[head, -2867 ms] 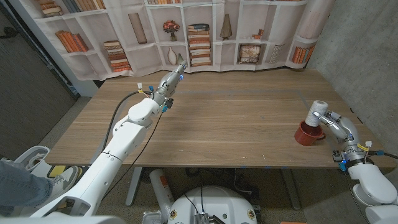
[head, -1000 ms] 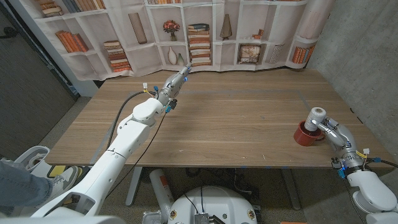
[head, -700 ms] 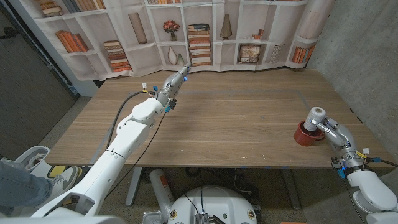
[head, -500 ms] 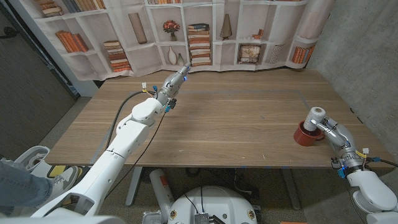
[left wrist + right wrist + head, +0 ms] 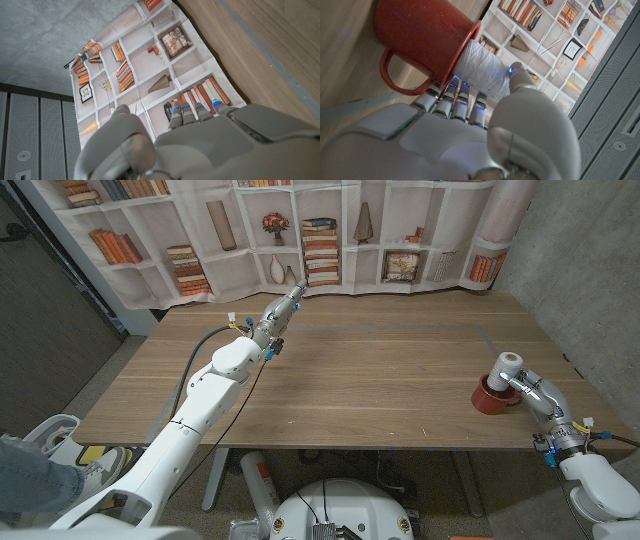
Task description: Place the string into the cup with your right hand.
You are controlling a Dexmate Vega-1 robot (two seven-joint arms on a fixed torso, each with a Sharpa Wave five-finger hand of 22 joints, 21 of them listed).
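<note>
A white spool of string (image 5: 509, 364) stands upright in the red cup (image 5: 487, 399) near the table's right edge, its top half above the rim. My right hand (image 5: 530, 387) is beside the cup and reaches the spool from the right. In the right wrist view the spool (image 5: 479, 70) sits in the mouth of the cup (image 5: 417, 32), and my right hand (image 5: 485, 140) holds it with fingers (image 5: 454, 95) on one side and the thumb on the other. My left hand (image 5: 283, 307) holds nothing, stretched out with straight fingers over the table's far left part.
A bookshelf-print curtain (image 5: 320, 230) hangs behind the table's far edge. A concrete wall (image 5: 590, 250) stands at the right. The cup sits close to the table's right edge (image 5: 565, 360). Bare wood (image 5: 380, 370) lies between my hands.
Since the first frame my right hand has lowered the spool into the cup and moved slightly toward me. Over the last second nothing has visibly moved.
</note>
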